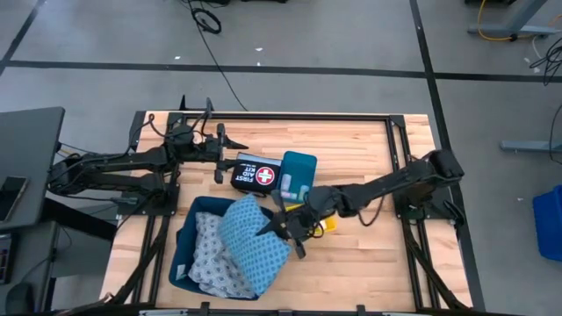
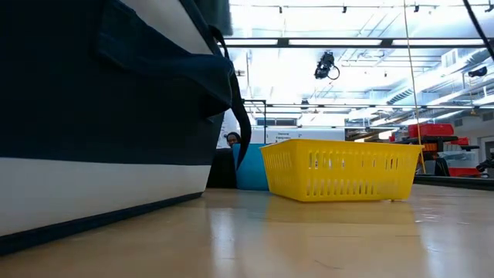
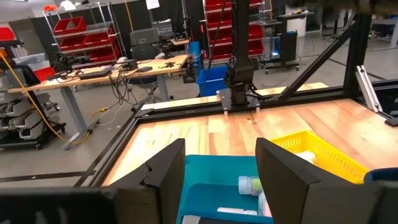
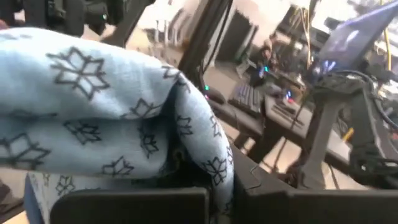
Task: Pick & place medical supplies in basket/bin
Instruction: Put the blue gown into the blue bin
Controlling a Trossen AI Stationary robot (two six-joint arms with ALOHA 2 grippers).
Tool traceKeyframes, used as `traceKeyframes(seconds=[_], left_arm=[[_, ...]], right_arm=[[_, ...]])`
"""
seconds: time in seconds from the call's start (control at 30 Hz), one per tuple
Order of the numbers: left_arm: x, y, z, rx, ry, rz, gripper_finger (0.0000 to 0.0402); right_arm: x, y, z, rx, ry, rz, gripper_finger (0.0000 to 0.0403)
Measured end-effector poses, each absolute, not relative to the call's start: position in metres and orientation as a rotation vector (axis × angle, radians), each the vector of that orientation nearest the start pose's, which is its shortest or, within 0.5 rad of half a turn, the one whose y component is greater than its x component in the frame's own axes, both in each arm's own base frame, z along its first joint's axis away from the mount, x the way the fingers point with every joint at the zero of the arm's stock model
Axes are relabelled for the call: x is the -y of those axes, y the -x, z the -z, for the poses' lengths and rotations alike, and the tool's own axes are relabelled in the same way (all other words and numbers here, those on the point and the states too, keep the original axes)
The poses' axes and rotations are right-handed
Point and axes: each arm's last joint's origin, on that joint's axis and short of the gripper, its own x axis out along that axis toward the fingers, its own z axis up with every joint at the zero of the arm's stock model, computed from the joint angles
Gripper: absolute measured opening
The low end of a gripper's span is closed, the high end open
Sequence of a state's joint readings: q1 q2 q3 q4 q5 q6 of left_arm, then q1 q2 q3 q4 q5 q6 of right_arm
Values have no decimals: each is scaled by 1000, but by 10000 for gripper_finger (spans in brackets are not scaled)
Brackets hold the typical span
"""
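A blue patterned cloth [image 1: 253,239] lies spread over the right side of a dark blue bin [image 1: 182,254], and my right gripper [image 1: 281,226] is shut on its right edge. Under it in the bin lies a paler grey-blue patterned cloth [image 1: 207,256]. My left gripper [image 1: 230,156] waits open at the far left, pointing level toward a black first-aid pouch [image 1: 257,173] and a teal box [image 1: 299,168]. In the left wrist view a small vial [image 3: 249,184] lies in that teal box [image 3: 211,180], below and beyond the open fingers. My right gripper pinches a bunched fold at the blue cloth's right edge [image 4: 186,155] between its two fingers [image 4: 137,202]. It comes about level from the table's right side. The cloth spreads away from the fingers, draped slack over the bin's right rim and the cloth inside.
A yellow slotted basket [image 2: 340,170] stands right of the bin, mostly hidden under my right arm in the high view [image 1: 327,226]. The table's black frame rails [image 1: 290,114] run along its edges. Bare wood [image 1: 378,263] lies at the near right.
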State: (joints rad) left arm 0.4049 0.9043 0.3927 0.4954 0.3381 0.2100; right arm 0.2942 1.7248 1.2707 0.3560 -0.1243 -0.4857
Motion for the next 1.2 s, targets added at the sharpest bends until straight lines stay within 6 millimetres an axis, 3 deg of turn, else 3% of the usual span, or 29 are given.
traceKeyframes(seconds=[0.2, 0.43, 0.63, 0.83, 1.2], left_arm=[[-68, -183, -242, -25, -202, -66, 183], [-64, -182, -249, 50, -212, -10, 183], [-46, -185, -256, 122, -138, 180, 182], [-16, -194, -252, 106, -101, 315, 161], [27, -205, -232, -5, -124, 467, 138]], right_arm=[[-101, -403, -265, 79, 429, -450, 10], [-84, -419, -234, -19, 375, -421, 10], [-70, -422, -233, -53, 328, -314, 10], [-58, -424, -231, -92, 327, -204, 11], [-63, -423, -230, -96, 390, -199, 114]])
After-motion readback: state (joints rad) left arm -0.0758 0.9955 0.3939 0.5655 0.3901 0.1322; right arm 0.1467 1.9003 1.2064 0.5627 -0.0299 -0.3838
